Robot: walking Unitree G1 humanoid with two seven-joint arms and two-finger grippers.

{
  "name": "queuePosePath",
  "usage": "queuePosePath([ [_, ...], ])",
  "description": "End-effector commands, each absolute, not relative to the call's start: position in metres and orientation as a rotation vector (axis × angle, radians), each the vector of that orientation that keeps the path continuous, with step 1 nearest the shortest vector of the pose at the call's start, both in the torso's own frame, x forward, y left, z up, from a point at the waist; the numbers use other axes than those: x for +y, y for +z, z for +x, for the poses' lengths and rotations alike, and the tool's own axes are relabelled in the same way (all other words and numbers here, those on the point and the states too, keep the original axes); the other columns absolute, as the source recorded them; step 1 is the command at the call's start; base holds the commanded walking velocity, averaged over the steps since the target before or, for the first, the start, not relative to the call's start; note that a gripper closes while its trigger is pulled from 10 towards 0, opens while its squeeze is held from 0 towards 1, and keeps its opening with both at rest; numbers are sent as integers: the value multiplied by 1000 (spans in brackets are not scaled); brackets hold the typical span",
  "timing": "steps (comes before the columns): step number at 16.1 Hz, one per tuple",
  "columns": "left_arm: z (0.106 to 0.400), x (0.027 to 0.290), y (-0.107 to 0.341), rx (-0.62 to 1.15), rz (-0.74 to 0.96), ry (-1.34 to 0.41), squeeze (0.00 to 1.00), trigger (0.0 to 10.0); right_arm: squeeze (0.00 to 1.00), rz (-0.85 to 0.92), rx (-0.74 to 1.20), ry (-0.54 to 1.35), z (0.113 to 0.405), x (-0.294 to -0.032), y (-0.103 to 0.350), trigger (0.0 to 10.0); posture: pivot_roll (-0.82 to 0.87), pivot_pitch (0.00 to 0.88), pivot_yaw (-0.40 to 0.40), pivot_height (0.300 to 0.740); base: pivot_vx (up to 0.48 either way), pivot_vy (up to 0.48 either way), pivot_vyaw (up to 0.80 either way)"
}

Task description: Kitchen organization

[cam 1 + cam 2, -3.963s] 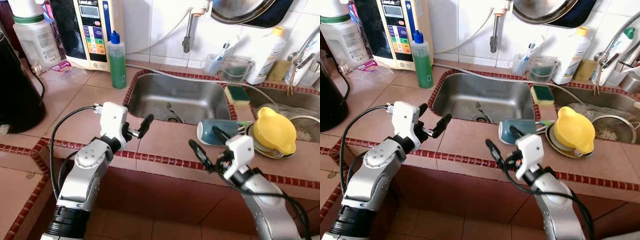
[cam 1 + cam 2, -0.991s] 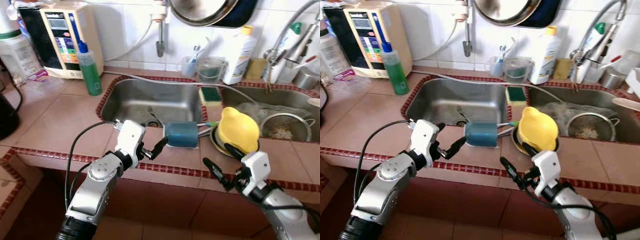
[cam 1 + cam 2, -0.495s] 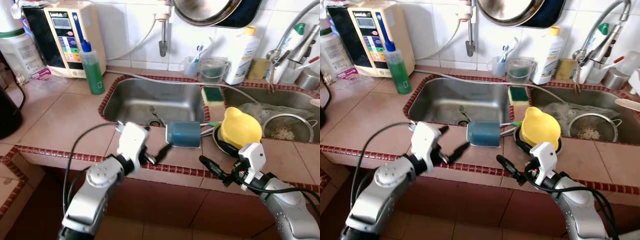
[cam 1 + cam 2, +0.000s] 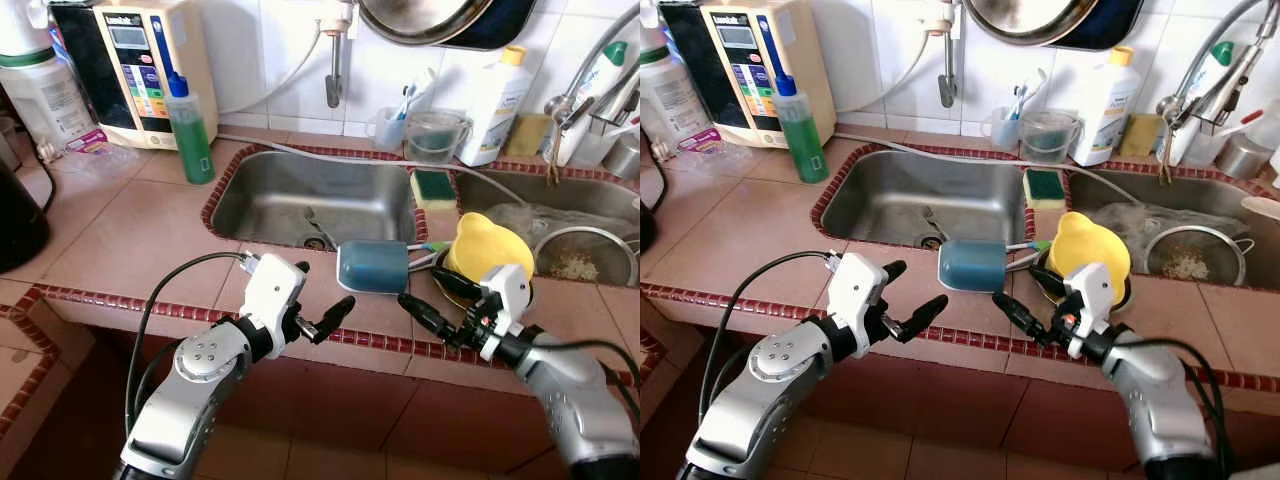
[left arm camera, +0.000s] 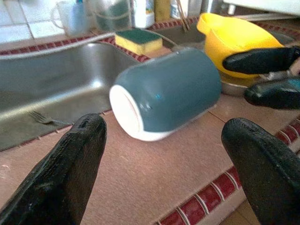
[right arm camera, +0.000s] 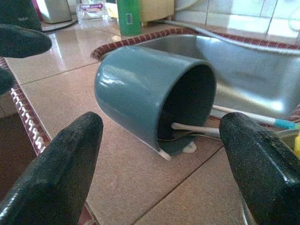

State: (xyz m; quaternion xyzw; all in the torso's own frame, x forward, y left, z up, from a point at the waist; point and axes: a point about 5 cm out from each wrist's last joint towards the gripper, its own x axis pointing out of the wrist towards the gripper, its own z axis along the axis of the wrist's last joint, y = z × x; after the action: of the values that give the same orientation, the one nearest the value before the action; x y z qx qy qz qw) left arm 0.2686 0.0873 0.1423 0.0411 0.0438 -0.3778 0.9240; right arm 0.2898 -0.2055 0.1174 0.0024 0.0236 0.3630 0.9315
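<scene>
A blue cup (image 4: 373, 267) lies on its side near the bench's front edge; the left gripper (image 4: 318, 312) and right gripper (image 4: 425, 300) gape wide, holding nothing.

text: none legible — water purifier (image 4: 150, 70) panel labels too blurred

The teal-blue cup (image 4: 372, 266) has a white base. The counter (image 4: 130, 230) is pinkish-tan tile edged in red mosaic. The juicer (image 4: 487, 246) is yellow, the sponge (image 4: 433, 186) green over yellow, the soap bottle (image 4: 190, 125) green with a blue cap.
</scene>
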Motion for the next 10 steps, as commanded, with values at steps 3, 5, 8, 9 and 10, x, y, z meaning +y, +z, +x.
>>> queuePosePath([
  [3, 255, 81, 147, 96, 78, -870, 0, 10000, 0, 46, 39, 761, 297, -212, 125, 10000, -153, 66, 27, 740, 0, 0, 0],
  [5, 255, 81, 147, 94, 81, -866, 0, 10000, 0, 56, 56, 795, 298, -211, 124, 10000, -148, 66, 29, 740, 0, 0, 0],
  [8, 257, 82, 150, 91, 82, -862, 0, 10000, 0, 94, 97, 843, 302, -211, 120, 10000, -143, 62, 29, 740, 0, 0, 0],
  [9, 258, 82, 151, 91, 82, -862, 0, 10000, 0, 94, 107, 868, 302, -210, 119, 10000, -141, 56, 30, 740, 0, 0, 0],
  [10, 258, 82, 151, 91, 82, -863, 0, 10000, 0, 94, 108, 873, 302, -209, 119, 10000, -141, 56, 30, 740, 0, 0, 0],
])
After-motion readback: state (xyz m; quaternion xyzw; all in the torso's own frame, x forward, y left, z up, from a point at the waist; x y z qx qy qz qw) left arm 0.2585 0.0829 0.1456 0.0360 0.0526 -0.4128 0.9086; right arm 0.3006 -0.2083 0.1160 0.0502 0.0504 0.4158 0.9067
